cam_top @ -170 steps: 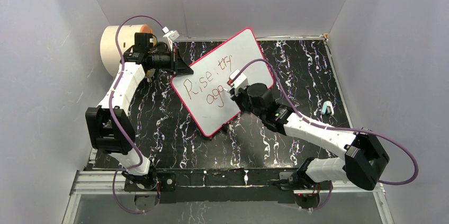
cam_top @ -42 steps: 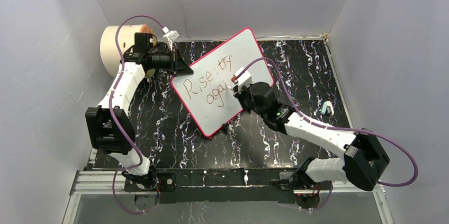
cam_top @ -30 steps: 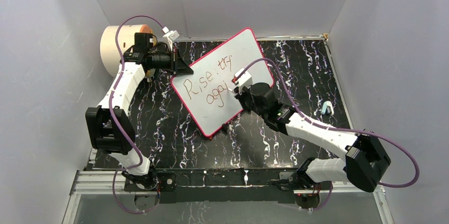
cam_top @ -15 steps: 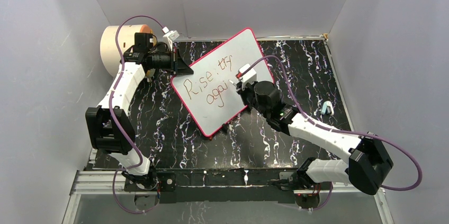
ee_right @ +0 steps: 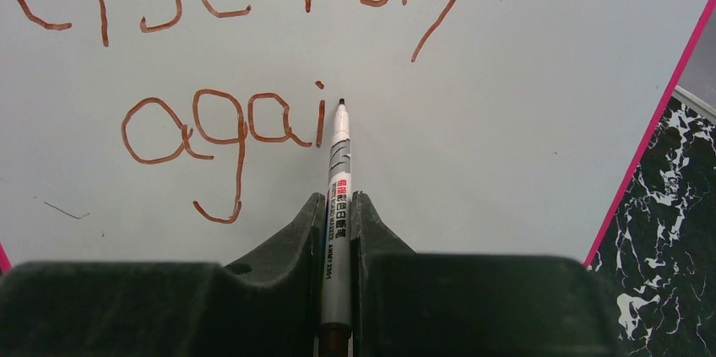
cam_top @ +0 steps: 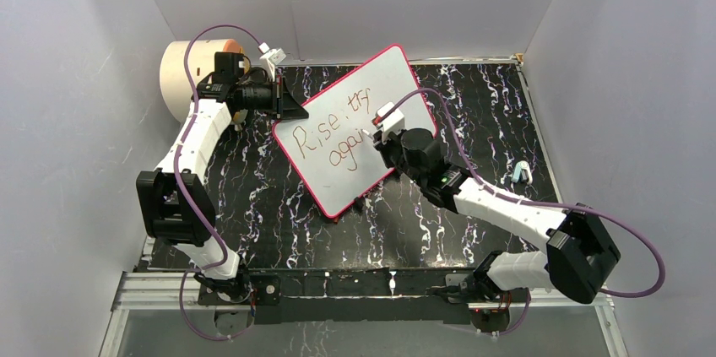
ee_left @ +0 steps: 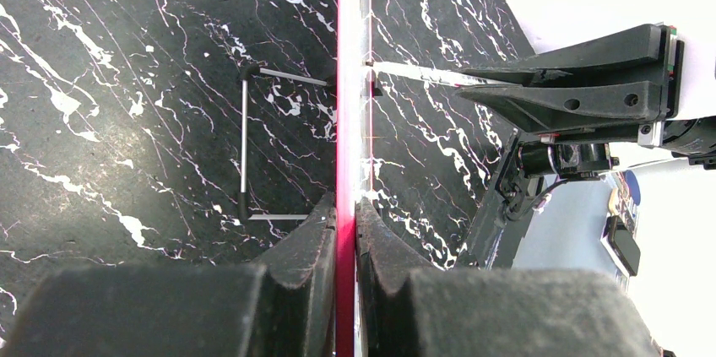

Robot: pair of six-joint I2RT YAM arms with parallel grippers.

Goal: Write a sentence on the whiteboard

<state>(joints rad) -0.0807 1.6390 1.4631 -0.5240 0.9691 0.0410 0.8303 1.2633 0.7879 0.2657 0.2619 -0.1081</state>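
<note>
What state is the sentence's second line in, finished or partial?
Partial. The sentence stops at "agai" on line two, no "n"; the marker in the right gripper has its tip just right of the "i".

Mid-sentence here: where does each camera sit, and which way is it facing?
Top external: above and behind the bases, looking down at the table; the left arm, right arm and whiteboard show.
Left wrist: looks along the left gripper, shut on the whiteboard's red edge.
Right wrist: looks along the right gripper and its marker at the sentence, ending "agai".
Shared: the whiteboard, in all three.
</note>
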